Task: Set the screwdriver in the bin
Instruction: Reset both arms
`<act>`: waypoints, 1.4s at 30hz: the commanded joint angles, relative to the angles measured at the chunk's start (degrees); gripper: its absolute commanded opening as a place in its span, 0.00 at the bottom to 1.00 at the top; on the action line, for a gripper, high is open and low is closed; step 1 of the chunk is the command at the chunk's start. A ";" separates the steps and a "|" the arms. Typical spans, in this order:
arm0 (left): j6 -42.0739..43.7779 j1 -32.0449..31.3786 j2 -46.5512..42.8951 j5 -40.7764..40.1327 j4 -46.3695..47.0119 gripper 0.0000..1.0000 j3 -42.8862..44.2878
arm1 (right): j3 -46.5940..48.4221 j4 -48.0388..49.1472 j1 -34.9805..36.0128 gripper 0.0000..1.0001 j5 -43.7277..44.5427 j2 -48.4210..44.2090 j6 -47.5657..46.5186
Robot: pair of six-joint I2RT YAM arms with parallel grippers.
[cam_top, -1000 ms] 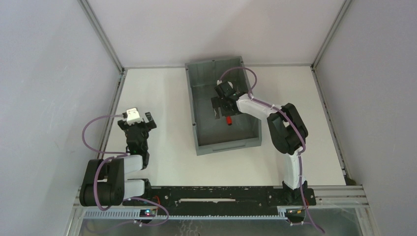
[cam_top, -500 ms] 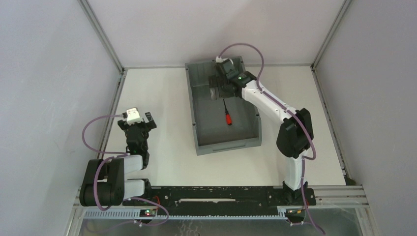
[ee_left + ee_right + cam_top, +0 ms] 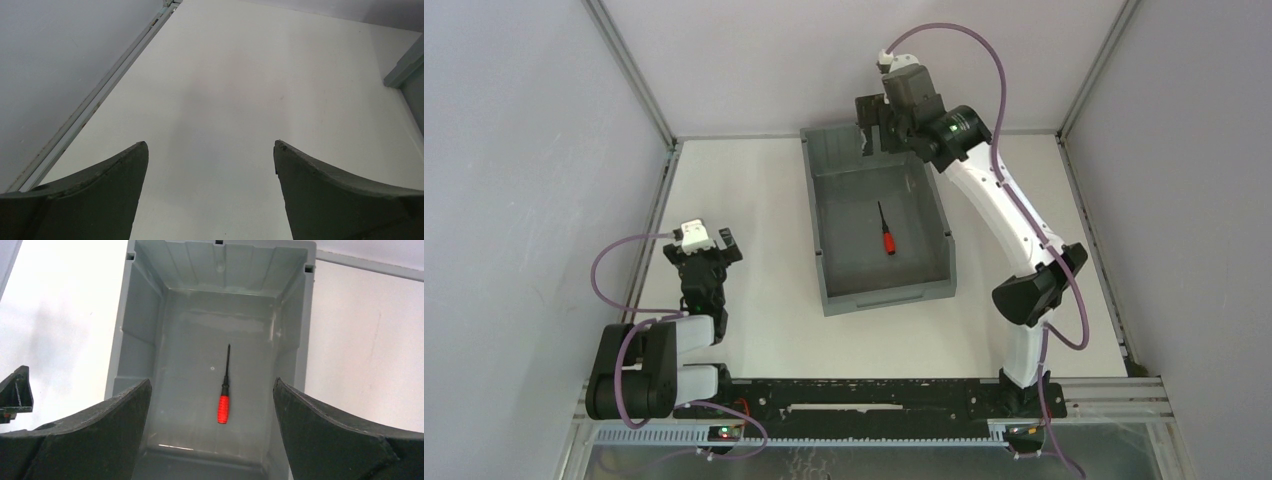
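Observation:
The screwdriver (image 3: pixel 885 232), red handle and thin black shaft, lies flat on the floor of the grey bin (image 3: pixel 822 230) in the middle of the table. It also shows in the right wrist view (image 3: pixel 223 395), lying inside the bin (image 3: pixel 135 335). My right gripper (image 3: pixel 879 128) is open and empty, raised high over the bin's far end. In its own view the right gripper (image 3: pixel 212 385) has its jaws wide apart. My left gripper (image 3: pixel 709 243) is open and empty over the table left of the bin; in the left wrist view the gripper (image 3: pixel 211 145) frames only bare table.
White table (image 3: pixel 754 200) enclosed by grey walls with metal corner rails (image 3: pixel 664 170). A corner of the bin (image 3: pixel 407 65) shows at the right edge of the left wrist view. Purple cables loop from both arms.
My right gripper has let go of the screwdriver, which now lies on the bin floor, and has risen up and back from inside the bin to above its far end. The left arm has not moved.

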 commanded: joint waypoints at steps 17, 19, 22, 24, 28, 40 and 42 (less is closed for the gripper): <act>1.00 0.23 -0.47 0.25 1.53 1.00 1.92 | -16.66 2.43 -27.47 1.00 -12.85 -19.70 -6.87; 1.00 0.27 -0.46 0.29 1.53 1.00 1.91 | -17.17 2.15 -30.20 1.00 -13.50 -20.13 -8.09; 0.99 0.26 -0.48 0.27 1.53 1.00 1.91 | -17.26 1.56 -33.75 1.00 -13.83 -20.44 -9.24; 1.03 0.28 -0.47 0.30 1.53 1.00 1.96 | -17.41 1.55 -35.13 1.00 -13.91 -20.63 -9.59; 1.00 0.28 -0.47 0.27 1.53 1.00 1.89 | -18.74 2.76 -36.70 1.00 -14.78 -21.49 -10.42; 0.97 0.28 -0.53 0.30 1.53 1.00 1.91 | -20.74 4.31 -36.72 1.00 -17.05 -22.78 -9.42; 1.00 0.23 -0.48 0.25 1.53 1.00 1.93 | -20.62 4.25 -36.72 1.00 -17.47 -22.67 -9.42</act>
